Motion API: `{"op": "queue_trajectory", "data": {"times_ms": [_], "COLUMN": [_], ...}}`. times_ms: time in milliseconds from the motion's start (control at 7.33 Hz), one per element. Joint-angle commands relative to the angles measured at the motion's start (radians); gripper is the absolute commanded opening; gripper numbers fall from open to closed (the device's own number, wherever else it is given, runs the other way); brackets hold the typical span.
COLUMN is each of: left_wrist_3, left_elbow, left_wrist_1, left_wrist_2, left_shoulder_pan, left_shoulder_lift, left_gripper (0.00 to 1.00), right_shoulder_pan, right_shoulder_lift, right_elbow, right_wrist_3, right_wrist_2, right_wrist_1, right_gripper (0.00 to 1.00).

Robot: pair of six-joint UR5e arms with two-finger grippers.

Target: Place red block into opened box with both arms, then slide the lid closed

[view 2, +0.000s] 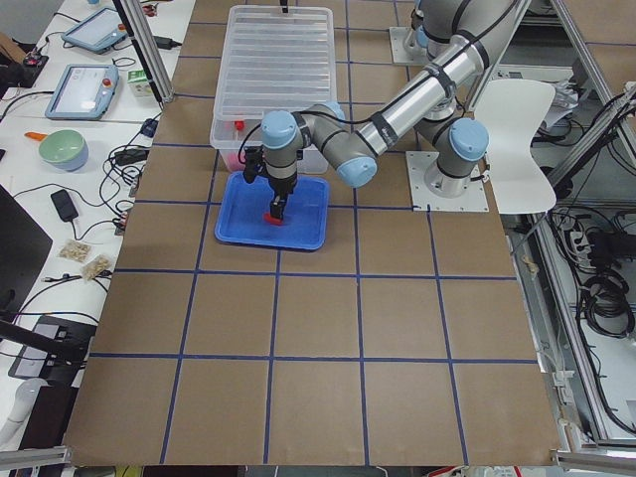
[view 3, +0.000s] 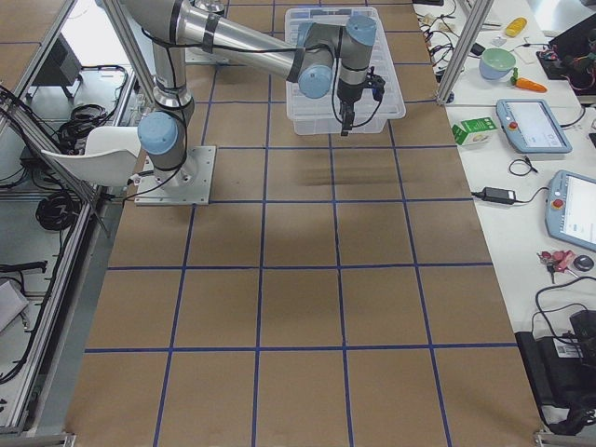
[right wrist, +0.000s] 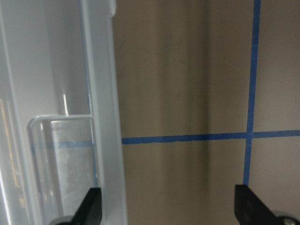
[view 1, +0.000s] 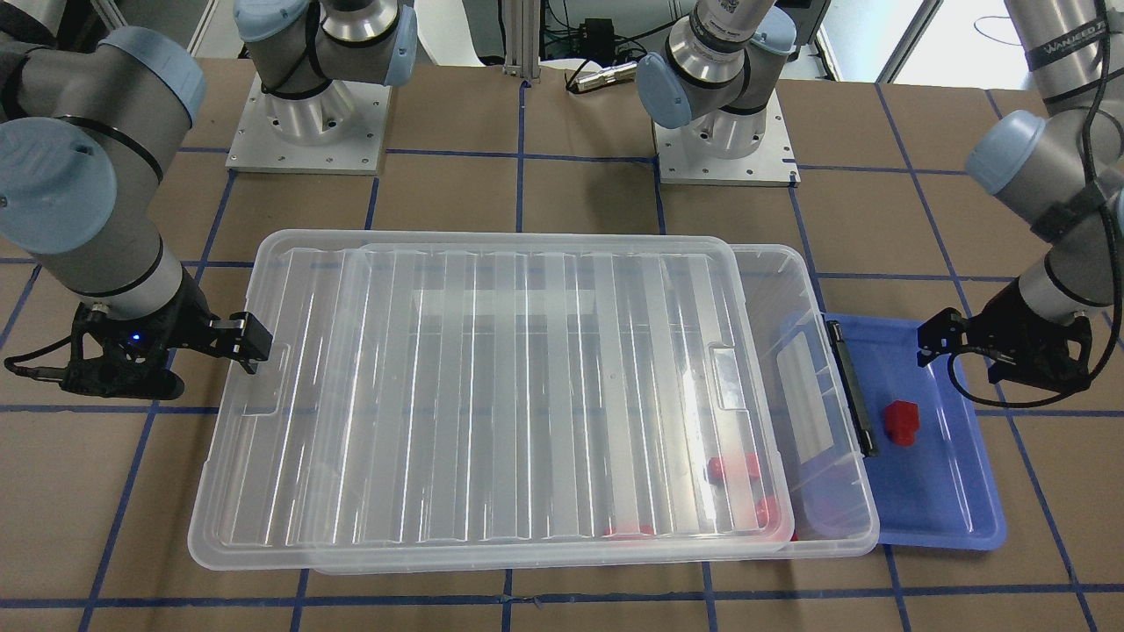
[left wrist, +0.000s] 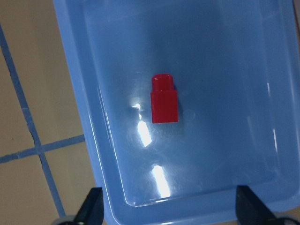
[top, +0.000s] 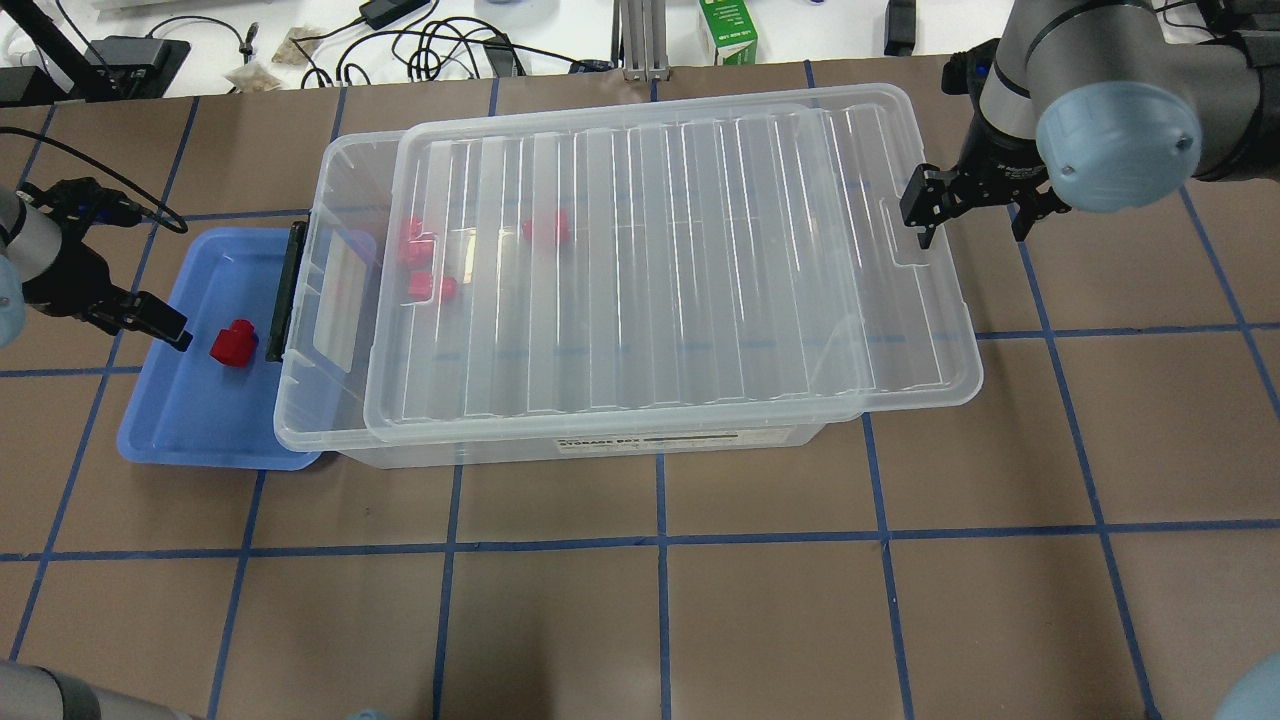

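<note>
Barely started. Red block (top: 233, 343) lies on its side in the blue tray (top: 170, 430), just beside the box (top: 500, 452) at its black-bar end, and nothing grips it. Left claw (left wrist: 171, 211) hangs over the tray outboard of the block, fingers spread and empty. Lid (top: 680, 270) rests on the box, offset away from the bar end, so a strip of the box there is uncovered. Other red blocks (top: 420, 250) show through the lid, inside the box near that gap. Right claw (top: 925, 215) sits at the lid's overhanging end, past the box's far end, fingers spread and holding nothing. Rim contact cannot be told. Judged remaining: grasp, transfer through gap, slide lid shut.
</note>
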Motion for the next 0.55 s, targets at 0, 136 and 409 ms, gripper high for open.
{"op": "queue_trajectory", "data": {"times_ms": [0,136,409], "left_wrist_3": [-0.003,-0.024,-0.041], "left_elbow": [0.009,0.009,0.012], "left_wrist_1": [0.109,0.109,0.108], "left_wrist_2": [-0.009,-0.009,-0.006], "left_shoulder_pan": [-0.006,-0.023,-0.055], "left_shoulder_lift": [-0.104,-0.118,-0.135], "left_gripper": [1.0,1.0,1.0], "right_shoulder_pan": [-0.03,-0.051,-0.079], "right_shoulder_lift": [0.0,0.0,0.005], "right_elbow": [-0.002,-0.002,-0.003], "right_wrist_3": [-0.032,-0.067,-0.098], "right_wrist_2": [-0.002,-0.002,-0.002], "right_wrist_1": [-0.001,-0.001,-0.001], "right_gripper": [1.0,1.0,1.0]}}
